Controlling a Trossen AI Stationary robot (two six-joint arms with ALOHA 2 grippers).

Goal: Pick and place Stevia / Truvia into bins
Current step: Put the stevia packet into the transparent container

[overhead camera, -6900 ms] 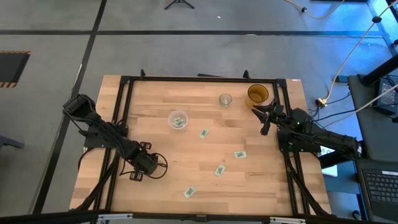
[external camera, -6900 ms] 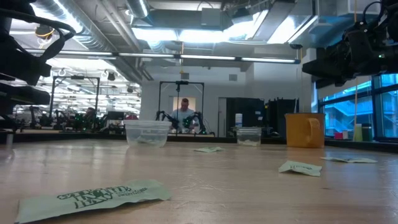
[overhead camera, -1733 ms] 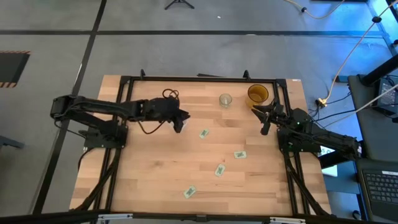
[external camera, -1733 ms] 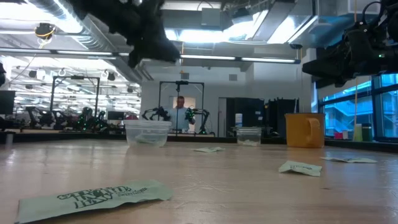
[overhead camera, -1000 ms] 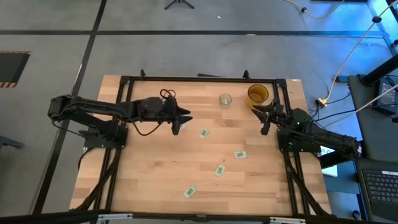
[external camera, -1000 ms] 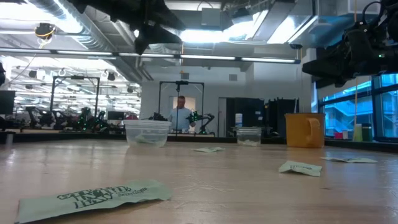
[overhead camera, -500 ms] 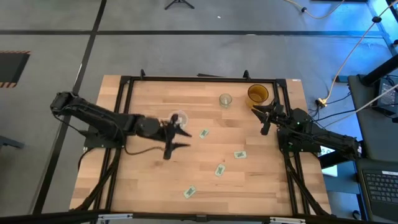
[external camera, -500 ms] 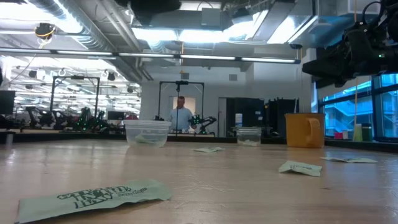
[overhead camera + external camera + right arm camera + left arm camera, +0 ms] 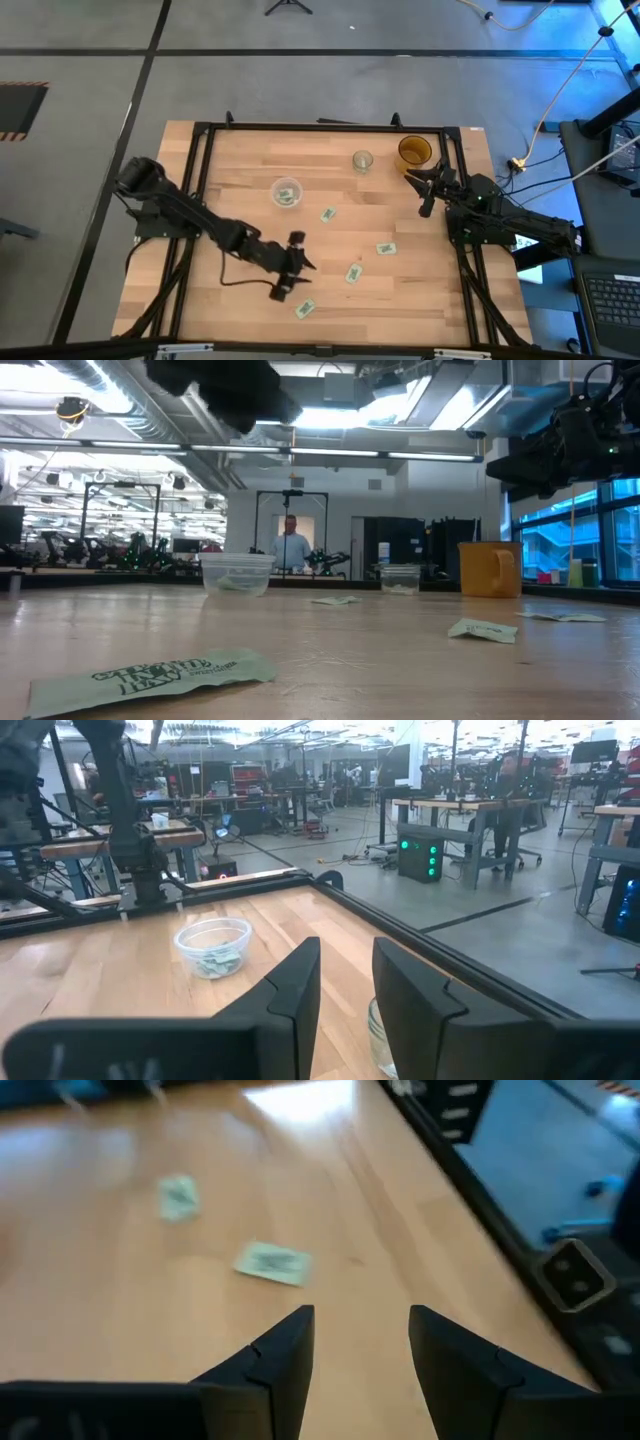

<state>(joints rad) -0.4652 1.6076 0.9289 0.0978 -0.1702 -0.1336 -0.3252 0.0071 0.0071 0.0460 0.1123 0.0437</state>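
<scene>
High view: I read the table [image 9: 240, 170] as wood with a black frame. Along its far edge stand a small clear cup [image 9: 362, 160] and an amber cup [image 9: 413, 152]. The wide clear bin [image 9: 286, 192] sits left of them and holds green sachets; the low view shows it [image 9: 237, 573] at the far side, with a person [image 9: 291, 545] standing in the room beyond.

Loose Stevia sachets lie on the wood: one [image 9: 327, 214] just right of the bin, one [image 9: 385, 248] toward the right frame, one [image 9: 352, 273] mid-table, and one [image 9: 305, 308] near the front edge. Nothing stands between these sachets and either arm.

Against the frame half a second ago, I note the left arm has swung from beside the bin toward the front of the table. The right arm and all sachets sit as they did.

The left gripper [image 9: 291, 267] now hovers above bare wood, jaws spread and empty. The front-edge sachet lies just beside it, nearer me; the mid-table sachet lies near, to its right. In the left wrist view two sachets [image 9: 272, 1263] [image 9: 178, 1195] lie ahead of the fingers [image 9: 283, 1350], apart from them.

The right gripper [image 9: 428, 186] waits beside the amber cup, well apart from every sachet; its jaws stand parted with nothing between them.
</scene>
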